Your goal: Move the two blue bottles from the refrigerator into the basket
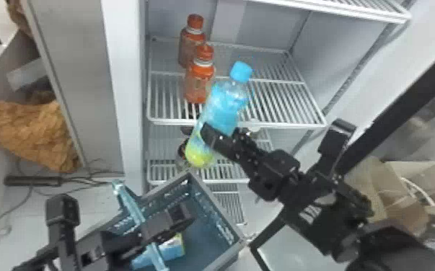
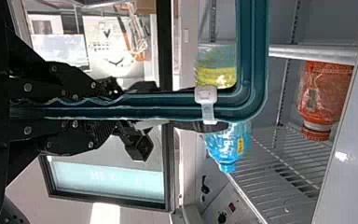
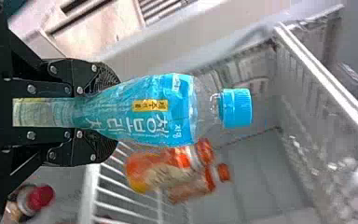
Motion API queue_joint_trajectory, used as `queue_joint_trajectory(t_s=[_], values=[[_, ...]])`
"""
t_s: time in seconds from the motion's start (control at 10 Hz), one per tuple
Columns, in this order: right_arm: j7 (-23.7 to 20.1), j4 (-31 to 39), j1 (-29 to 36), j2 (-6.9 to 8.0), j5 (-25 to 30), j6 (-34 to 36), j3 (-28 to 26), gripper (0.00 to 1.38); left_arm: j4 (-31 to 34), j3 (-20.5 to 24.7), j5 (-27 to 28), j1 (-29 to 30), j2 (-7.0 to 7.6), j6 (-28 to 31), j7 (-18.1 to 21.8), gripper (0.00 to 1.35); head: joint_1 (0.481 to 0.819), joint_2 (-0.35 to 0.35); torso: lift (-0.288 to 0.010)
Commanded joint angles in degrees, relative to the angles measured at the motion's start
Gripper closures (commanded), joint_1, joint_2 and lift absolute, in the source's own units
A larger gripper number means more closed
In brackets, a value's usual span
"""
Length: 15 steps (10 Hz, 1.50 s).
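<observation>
Just above the centre of the head view, a blue bottle (image 1: 223, 108) leans in front of a refrigerator shelf (image 1: 277, 104), its cap (image 1: 241, 72) toward the upper right and its yellow-green base (image 1: 199, 155) toward the lower left. The jaws of the right gripper (image 3: 114, 112) are closed around its lower part. At lower centre, the basket (image 1: 211, 212) hangs by its teal handle (image 2: 233, 109), clasped in the narrowed jaws of the left gripper (image 2: 116, 106). Inside lies a pale blue item (image 1: 173, 248) with a yellow-green edge, perhaps the other bottle.

The step in hand looks like carrying this bottle to the basket. It would be wise to draw it clear of the nearer orange bottle (image 1: 200, 84) before swinging it down, and to hold the basket steady meanwhile. The base should pass over the rim, right of the handle, into the open side. Lower it close to the basket floor before parting the jaws; a high release could make it topple or strike the item inside.
</observation>
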State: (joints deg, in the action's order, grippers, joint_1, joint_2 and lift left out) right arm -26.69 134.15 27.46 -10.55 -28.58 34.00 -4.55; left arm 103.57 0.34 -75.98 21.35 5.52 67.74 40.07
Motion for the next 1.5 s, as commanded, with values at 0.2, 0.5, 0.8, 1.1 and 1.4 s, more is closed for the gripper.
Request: queue_joint_trajectory(t_s=[0.2,0.5,0.8,1.1,1.4], values=[[-1.6,1.6,4.3,0.09,-1.1,4.0,1.2,1.28,0.0,0.2,0.1,0.0,0.11,0.0,0.0,1.2,0.695,-0.213,-0.01],[-2.7,1.9,8.0,0.09,-1.8,6.6,2.8,1.28,0.0,0.2,-0.1,0.2,0.46,0.0,0.0,1.2,0.695,-0.175,-0.01],[-3.9,2.0,10.4,-0.7,-1.4,9.6,2.6,1.08,0.0,0.3,-0.1,0.0,0.55,-0.1,0.0,1.2,0.695,-0.167,-0.01],[-5.5,0.6,10.2,-0.26,-1.1,9.3,1.8,0.05,0.0,0.3,-0.1,0.0,0.46,-0.2,0.0,1.2,0.695,-0.166,-0.01],[-5.6,0.9,11.1,0.62,-0.9,8.5,-0.1,0.27,0.0,0.5,-0.5,0.4,0.37,-0.4,0.0,1.2,0.695,-0.191,-0.01]])
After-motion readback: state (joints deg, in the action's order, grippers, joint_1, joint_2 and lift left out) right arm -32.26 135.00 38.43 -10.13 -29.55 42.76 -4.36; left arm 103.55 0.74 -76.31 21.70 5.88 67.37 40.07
